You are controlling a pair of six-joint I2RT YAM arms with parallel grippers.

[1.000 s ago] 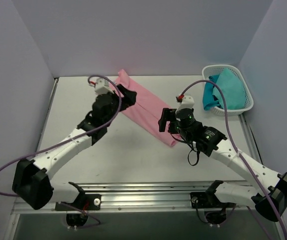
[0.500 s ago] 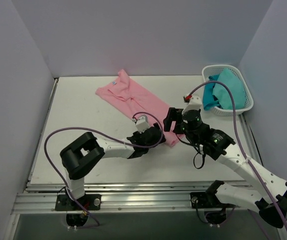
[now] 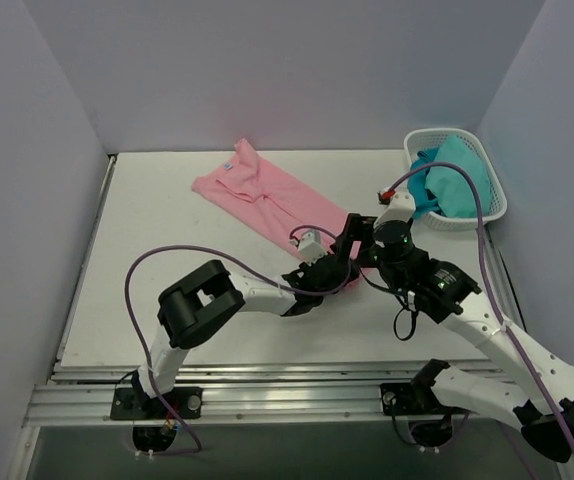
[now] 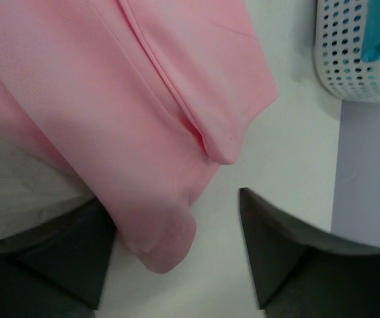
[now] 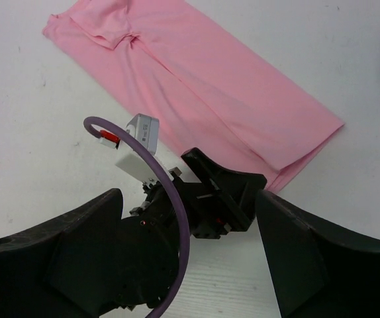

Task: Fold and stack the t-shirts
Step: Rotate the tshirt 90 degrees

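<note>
The pink t-shirt lies as a long folded strip on the desk; left tool gapes about its hem corner, seemingly ungripped; right tool wide, empty

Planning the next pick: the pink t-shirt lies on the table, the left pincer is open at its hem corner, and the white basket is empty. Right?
Not the basket part. The white basket holds teal cloth, as the top external view shows. The rest stands: the pink t-shirt lies on the table and the left pincer is open at its hem corner.
</note>
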